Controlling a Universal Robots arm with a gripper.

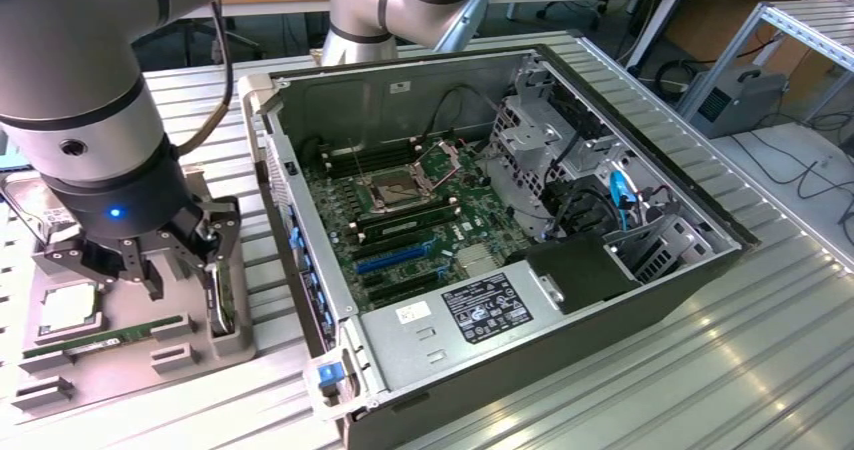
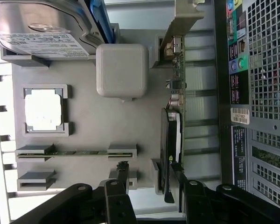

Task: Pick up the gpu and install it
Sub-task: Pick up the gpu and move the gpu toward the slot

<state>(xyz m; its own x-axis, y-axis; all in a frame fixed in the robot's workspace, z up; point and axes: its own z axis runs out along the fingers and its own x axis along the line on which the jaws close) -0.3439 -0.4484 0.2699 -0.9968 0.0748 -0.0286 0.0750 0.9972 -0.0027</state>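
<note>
The black two-fingered gripper (image 2: pixel 149 172) stands partly open with nothing between its jaws, hanging low over the light grey moulded parts tray (image 2: pixel 93 121). One fingertip lies over the near end of the gpu (image 2: pixel 170 135), a thin dark card with a round black fan and a silvery metal bracket. Whether the finger touches the card is hard to tell. The other finger is over bare tray beside it.

The gpu stands on edge in a slot along the side of the tray nearest the case. Further across the tray lie a narrow green memory stick (image 2: pixel 79 152), a square silver processor (image 2: pixel 43 109) in its recess, and a boxy silver hard drive with a white label (image 2: pixel 37 23).

In the exterior view the gripper (image 1: pixel 147 275) is at the exterior view's left, and the open dark computer case (image 1: pixel 601 320) lies just beside the tray, green motherboard (image 1: pixel 400 210) exposed.
</note>
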